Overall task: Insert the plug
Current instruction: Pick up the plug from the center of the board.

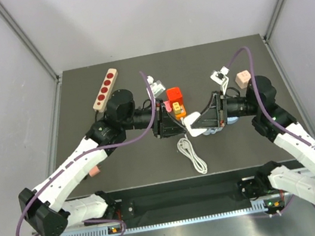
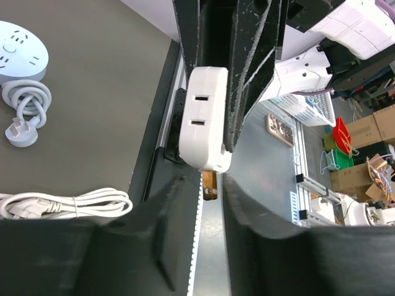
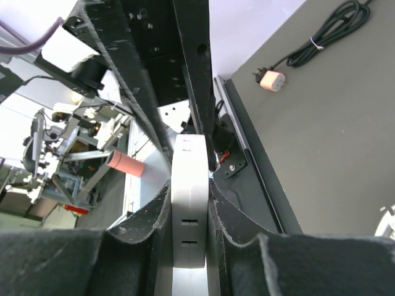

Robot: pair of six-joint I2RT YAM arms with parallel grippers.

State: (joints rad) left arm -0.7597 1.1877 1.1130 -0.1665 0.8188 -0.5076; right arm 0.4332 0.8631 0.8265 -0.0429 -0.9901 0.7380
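A small bright red cube shows only in the top view. It sits at the far end of a short orange power strip (image 1: pixel 178 113), just behind where the two grippers meet. My right gripper (image 3: pixel 189 185) is shut on the plug, a white slotted adaptor block (image 3: pixel 189 203), held above the table. That same white adaptor block (image 2: pixel 203 120) fills the left wrist view, with a brass pin (image 2: pixel 210 185) sticking out of its end. My left gripper (image 2: pixel 208 180) is open, its fingertips on either side of that pin without touching it.
A wooden strip with red sockets (image 1: pixel 105 90) lies at the back left. A pale pink cube lies at the back right. A coiled white cable (image 1: pixel 192 154) lies near the front. A round white socket hub (image 2: pixel 18 49) sits nearby.
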